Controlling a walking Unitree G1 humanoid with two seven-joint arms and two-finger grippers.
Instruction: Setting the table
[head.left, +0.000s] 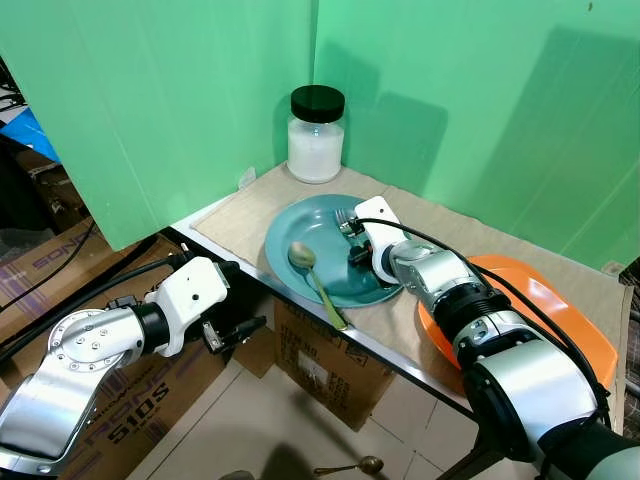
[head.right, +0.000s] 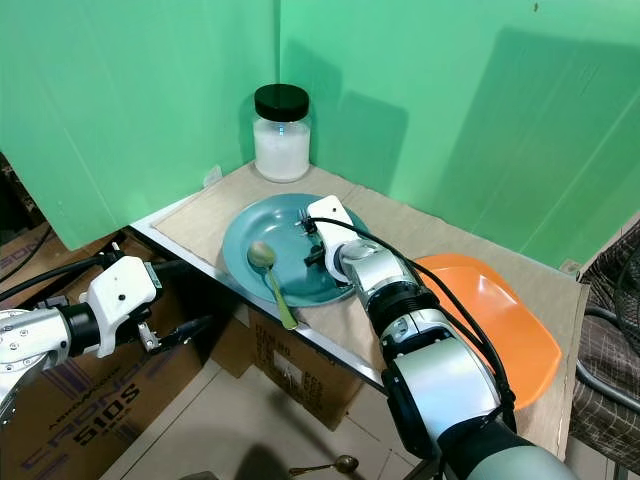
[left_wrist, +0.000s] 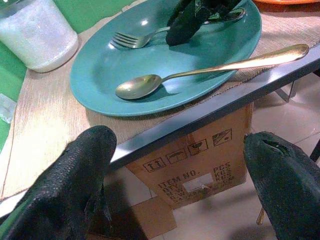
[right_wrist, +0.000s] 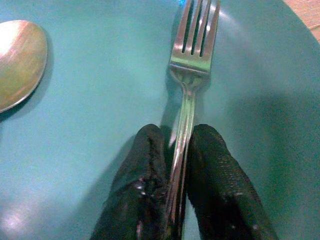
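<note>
The right gripper pinches the handle of a fork lying in the teal plate, beside a gold spoon; the left gripper hangs spread apart past the table edge

Round teal plate centre frame, crowded: gold spoon lay across lower rim, right gripper clamped on silver fork at right. Black-lidded glass jar blocked upper corner. Orange plate filled right. Bare mat free upper right. Left gripper spread past table edge, lower left.
</note>
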